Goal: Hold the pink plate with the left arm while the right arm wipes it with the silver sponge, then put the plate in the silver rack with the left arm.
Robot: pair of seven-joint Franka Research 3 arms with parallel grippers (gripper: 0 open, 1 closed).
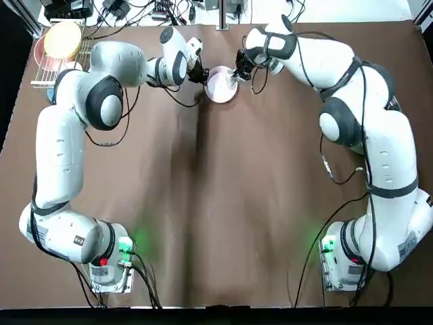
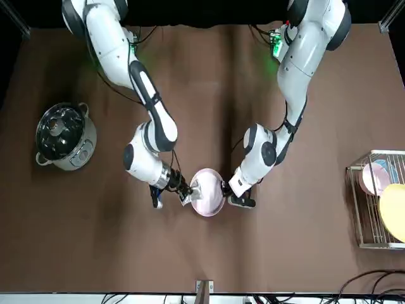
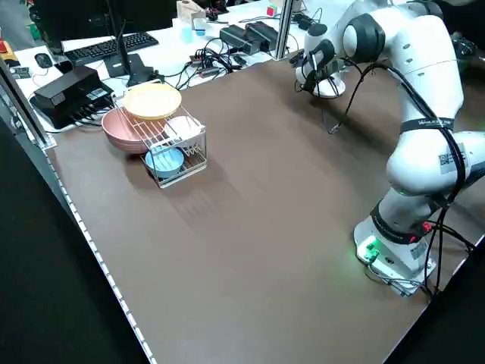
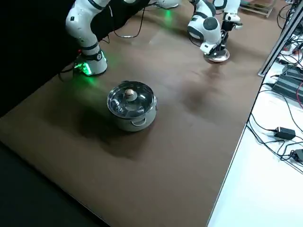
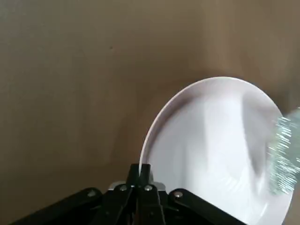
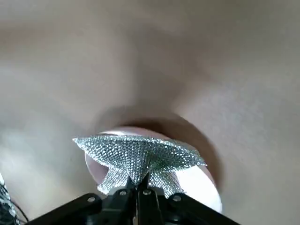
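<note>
- Sponge (image 6: 140, 157) first: your right gripper (image 6: 138, 182) has its fingers pressed together on a fold of the silver mesh, which fans out just past the fingertips and lies against the face of the plate (image 6: 197, 187).
- Across from it, your left gripper (image 5: 140, 172) pinches the plate (image 5: 215, 150) by its near rim, fingers tight on the thin edge; the plate spreads away from the fingertips, tilted, with the sponge (image 5: 285, 157) at its far edge.
- From overhead, the two grippers face each other with the plate (image 1: 221, 84) between them, left gripper (image 1: 200, 74) on one side, right gripper (image 1: 238, 72) on the other, both touching it.
- Step in hand, as I judge it: the wiping. The plate is held, the sponge is on it, and nothing has gone to the rack yet.
- Farther out from your left gripper, well apart and back beside the left arm's elbow, stands the rack (image 1: 57, 62); it already carries a yellow plate (image 1: 63, 38) and other dishes, so free slots are few.
- Out beyond your right gripper, well clear of the work, sits a lidded pot (image 2: 63, 135).
- Next move calls for light sweeps across the plate's face, since a rim pinch may slip under a hard push. Then lift the sponge away before the left arm swings the plate on edge towards an open slot.
</note>
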